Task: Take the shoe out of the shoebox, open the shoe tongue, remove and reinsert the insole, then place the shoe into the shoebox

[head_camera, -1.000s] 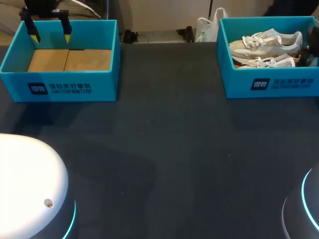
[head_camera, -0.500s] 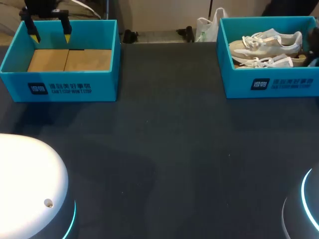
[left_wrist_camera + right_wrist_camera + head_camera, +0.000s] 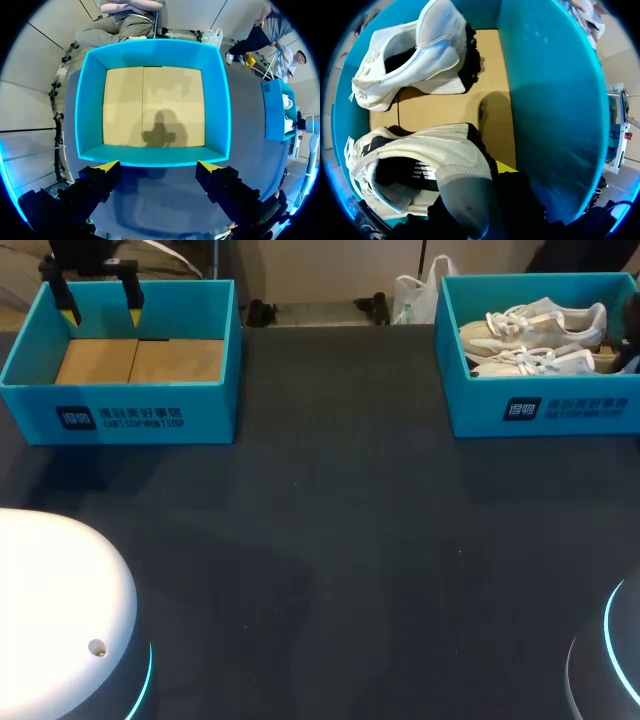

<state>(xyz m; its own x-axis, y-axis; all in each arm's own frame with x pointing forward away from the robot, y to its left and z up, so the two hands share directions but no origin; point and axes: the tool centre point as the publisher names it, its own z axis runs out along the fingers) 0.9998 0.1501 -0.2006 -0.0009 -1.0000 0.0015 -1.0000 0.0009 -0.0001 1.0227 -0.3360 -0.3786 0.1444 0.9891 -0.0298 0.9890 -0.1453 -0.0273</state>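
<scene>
Teal shoebox (image 3: 472,412), black print (image 3: 567,408) on its front, two white shoes (image 3: 538,326) inside

My left gripper (image 3: 100,308) points downward at far left, fingers spread wide apart. My right gripper (image 3: 504,172) sits far right.

- Left arm base (image 3: 60,620): glossy white dome, cyan light ring at its edge.
- Right arm base (image 3: 610,680): grey curve, cyan ring.
- Left jaws: black fingers (image 3: 95,180), yellow wedge tips.
</scene>
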